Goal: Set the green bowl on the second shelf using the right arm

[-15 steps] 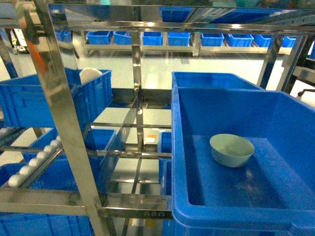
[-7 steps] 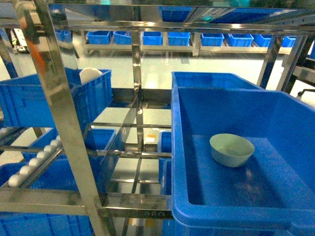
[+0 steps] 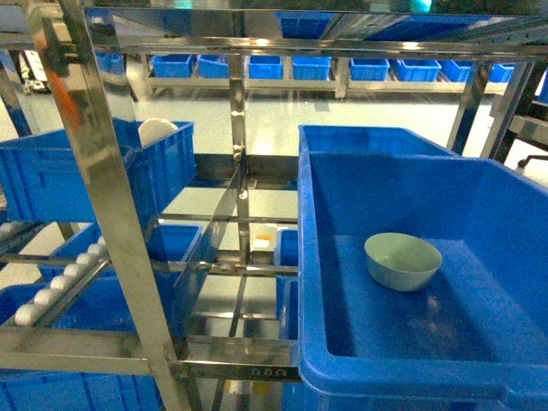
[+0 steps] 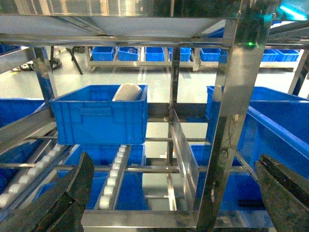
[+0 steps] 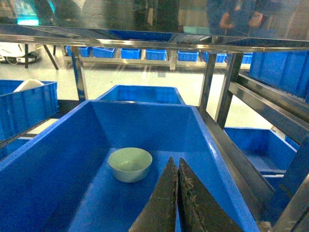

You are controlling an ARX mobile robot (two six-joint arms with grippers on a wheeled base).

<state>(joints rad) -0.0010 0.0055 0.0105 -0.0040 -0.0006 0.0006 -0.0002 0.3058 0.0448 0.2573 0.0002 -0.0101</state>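
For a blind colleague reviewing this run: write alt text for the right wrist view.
A small pale green bowl sits upright on the floor of a large blue crate on a steel rack, nothing touching it. The right gripper, its dark fingers pressed together, points toward the bowl from the near side. More blue crates line the racks behind.

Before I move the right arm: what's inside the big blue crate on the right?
Only the green bowl, upright and empty, on the crate floor. The near right corner falls outside both views.
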